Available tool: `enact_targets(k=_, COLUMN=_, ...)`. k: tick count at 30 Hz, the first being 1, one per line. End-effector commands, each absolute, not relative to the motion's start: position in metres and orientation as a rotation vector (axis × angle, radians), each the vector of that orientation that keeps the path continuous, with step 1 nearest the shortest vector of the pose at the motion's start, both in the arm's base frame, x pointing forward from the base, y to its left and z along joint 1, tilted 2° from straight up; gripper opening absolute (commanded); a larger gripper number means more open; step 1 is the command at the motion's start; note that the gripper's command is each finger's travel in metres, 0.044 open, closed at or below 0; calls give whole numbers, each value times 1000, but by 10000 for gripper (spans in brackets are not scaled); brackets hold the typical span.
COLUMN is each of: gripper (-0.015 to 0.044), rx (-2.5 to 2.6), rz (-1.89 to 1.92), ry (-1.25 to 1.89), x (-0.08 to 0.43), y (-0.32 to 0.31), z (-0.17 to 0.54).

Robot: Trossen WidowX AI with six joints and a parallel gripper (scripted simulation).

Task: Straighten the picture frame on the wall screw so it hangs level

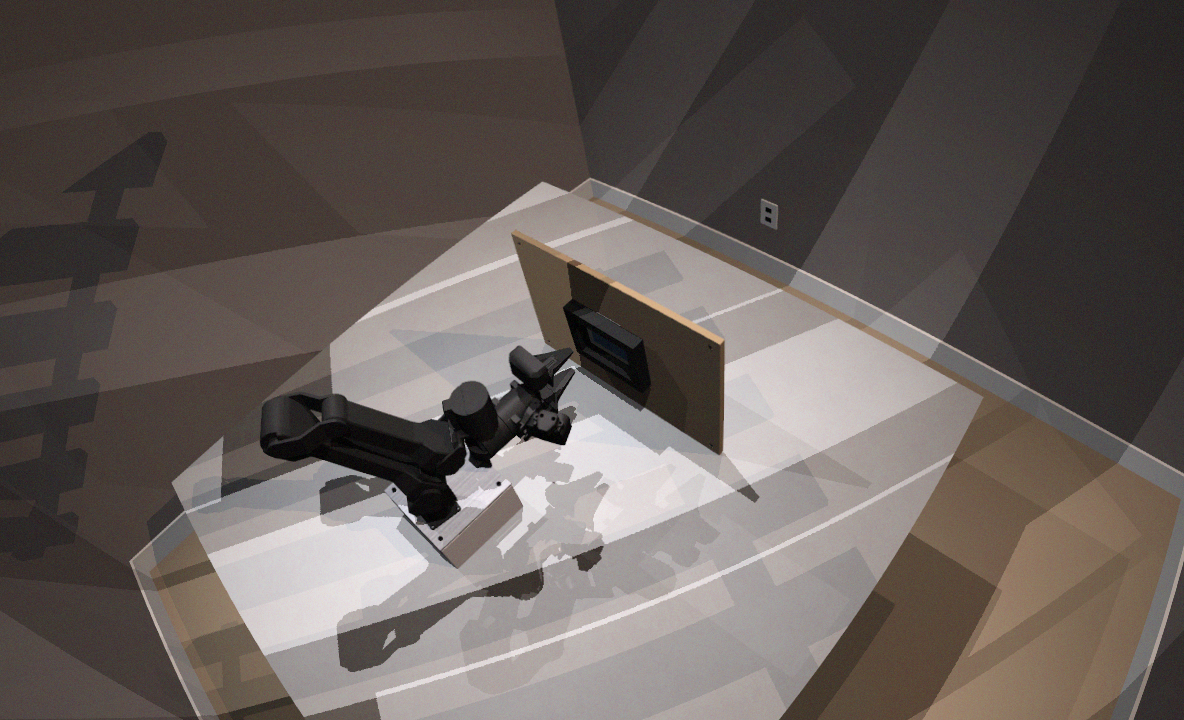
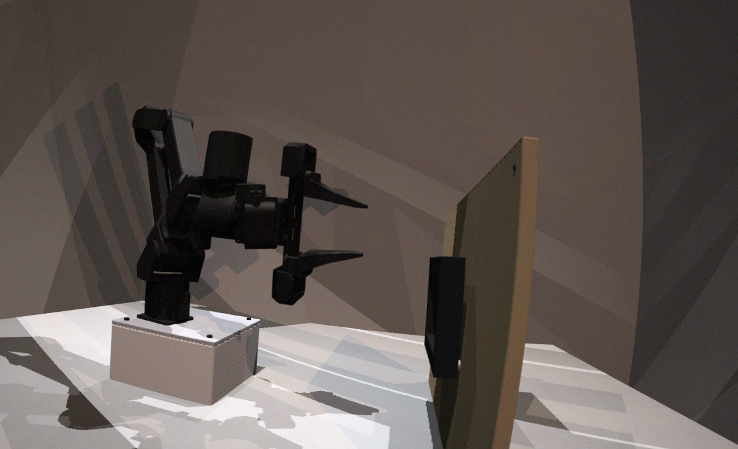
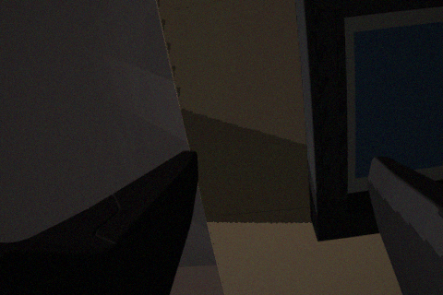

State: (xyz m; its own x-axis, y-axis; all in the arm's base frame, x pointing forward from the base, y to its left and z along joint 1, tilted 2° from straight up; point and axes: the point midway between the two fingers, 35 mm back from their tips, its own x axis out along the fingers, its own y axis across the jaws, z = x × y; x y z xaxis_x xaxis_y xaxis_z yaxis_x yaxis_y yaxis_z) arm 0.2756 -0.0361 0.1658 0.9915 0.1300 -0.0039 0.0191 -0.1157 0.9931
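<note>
The dark picture frame (image 1: 637,365) (image 2: 447,312) (image 3: 325,101) with a blue picture hangs on the tan board (image 1: 702,385) (image 2: 485,279) (image 3: 231,55). In the wrist view, which is turned sideways, the frame's side edge is not parallel to the board's edge; the gap narrows toward the bottom of the view. It looks slightly crooked, its left side seemingly higher. The screw and notched strip are hidden. My gripper (image 1: 572,360) (image 2: 364,231) (image 3: 283,167) is open and empty, one finger above the other. It stands back from the frame, touching nothing, with its tips around the height of the frame's top or above.
The board stands upright on the white table (image 1: 856,394) (image 2: 583,401), with its top edge rising above the frame. The arm's base sits on a pale block (image 1: 484,528) (image 2: 162,357) in front of the board. A wall outlet (image 1: 769,214) is far behind.
</note>
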Motion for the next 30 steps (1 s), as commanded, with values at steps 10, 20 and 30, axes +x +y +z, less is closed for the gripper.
enact_targets(k=10, gripper=260, rx=1753, rz=85, ry=134, x=219, y=-40, z=175)
enact_targets(k=20, gripper=260, rx=1773, rz=86, ry=131, x=195, y=-33, z=173)
enact_targets(k=30, gripper=260, rx=1793, rz=84, ry=140, x=190, y=-30, z=169)
